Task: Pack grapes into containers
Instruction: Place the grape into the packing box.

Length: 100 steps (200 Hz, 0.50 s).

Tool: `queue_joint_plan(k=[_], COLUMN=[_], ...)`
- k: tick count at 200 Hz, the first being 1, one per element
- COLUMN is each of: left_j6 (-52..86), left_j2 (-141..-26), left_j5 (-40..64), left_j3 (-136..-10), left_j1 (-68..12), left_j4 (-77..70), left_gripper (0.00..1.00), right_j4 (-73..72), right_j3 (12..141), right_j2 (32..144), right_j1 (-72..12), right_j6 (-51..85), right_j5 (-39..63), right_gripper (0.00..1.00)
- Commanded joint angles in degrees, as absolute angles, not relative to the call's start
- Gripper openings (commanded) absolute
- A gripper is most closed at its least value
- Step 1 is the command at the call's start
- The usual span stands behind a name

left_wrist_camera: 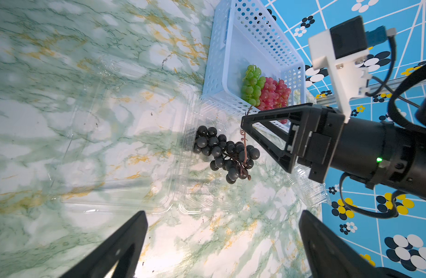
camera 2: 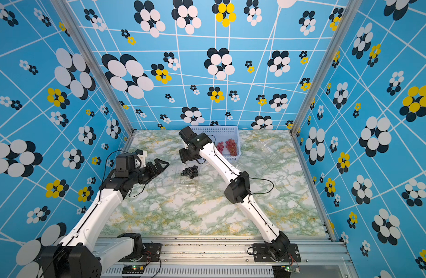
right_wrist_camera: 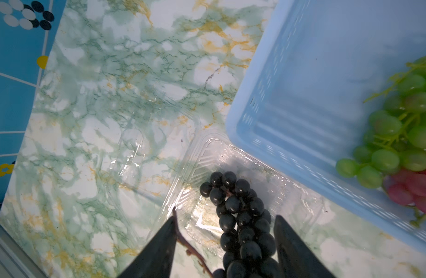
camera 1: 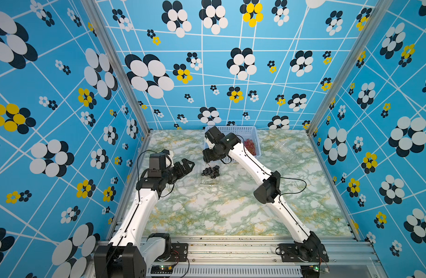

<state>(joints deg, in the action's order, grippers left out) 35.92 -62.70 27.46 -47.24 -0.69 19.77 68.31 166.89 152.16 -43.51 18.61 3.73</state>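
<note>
Both released: left end effector empty, right end effector straddling dark grapes in clear container.

Bright, even overhead light fills the scene, walls bend at the edges in both top views, soft shadows cross the marble table, and the basket and green grapes blur in the right wrist view.

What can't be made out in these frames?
Green grapes: hidden behind the right arm in both top views.
Clear boxes: outlines too faint in both top views.
Red grapes: blurred and cut off by the frame edge in the right wrist view.
Dark grapes: stem too thin to tell whether it touches the right gripper.
</note>
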Motion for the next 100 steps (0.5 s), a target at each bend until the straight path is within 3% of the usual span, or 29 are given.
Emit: queue_joint_plan(k=[1, 100], left_j6=[34.67, 35.57], left_j2=[-62.68, -62.88], left_j5=[27.68, 28.05], left_j3=[-46.38, -45.54], left_j1=[-0.01, -0.17], left_j4=[20.04, 19.28], left_gripper=[1.00, 1.00], right_j4=[67.07, 68.55], right_j3=[167.67, 167.69], right_j2=[148.13, 148.64], right_j1=[-43.05, -43.61], right_j6=[17.79, 15.97], right_j5=[4.13, 8.89], right_gripper=[0.73, 0.76])
